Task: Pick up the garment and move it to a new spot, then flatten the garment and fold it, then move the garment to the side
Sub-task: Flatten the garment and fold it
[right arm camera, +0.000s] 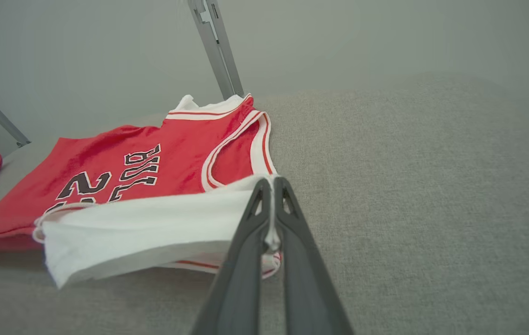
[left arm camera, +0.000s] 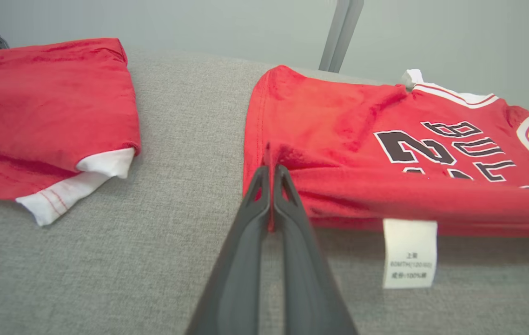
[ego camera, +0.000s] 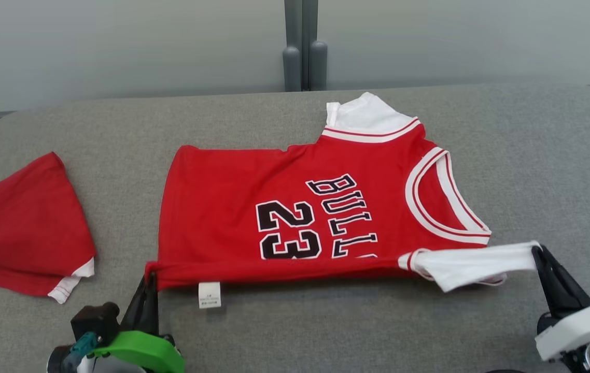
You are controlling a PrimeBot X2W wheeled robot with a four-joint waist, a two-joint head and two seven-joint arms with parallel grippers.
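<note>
The jersey [ego camera: 295, 217] lies spread across the middle of the tabletop [ego camera: 533, 155]. Its hem points toward the left edge and its neck toward the right edge. Its near long side is lifted a little off the cloth surface and stretched taut between the two grippers.

The left gripper [left arm camera: 271, 170] is closed tight on the near hem corner, with a pinch of red fabric between its fingers. The right gripper [right arm camera: 271, 182] is closed just as tight on the end of the white sleeve [ego camera: 476, 261], near the front right corner of the tabletop. A label [ego camera: 209, 295] hangs free from the raised side seam. A second red garment [ego camera: 25, 228] rests well apart, at the left edge.

The jersey looks thin, light and quite limp. It sags wherever it is unsupported, and it probably slides easily over the felt-like surface. Weight is no concern, but slack is: with only two pinch points, the span between them will droop or bunch unless it is held stretched.

The hem corner and sleeve end seem good places to hold. Both are seamed edges, thicker than the plain body fabric, and they mark the ends of the side that is probably to be folded over. The sleeve hold looks the less sure of the two, since only a small bite of white cloth sits between the fingers.
</note>
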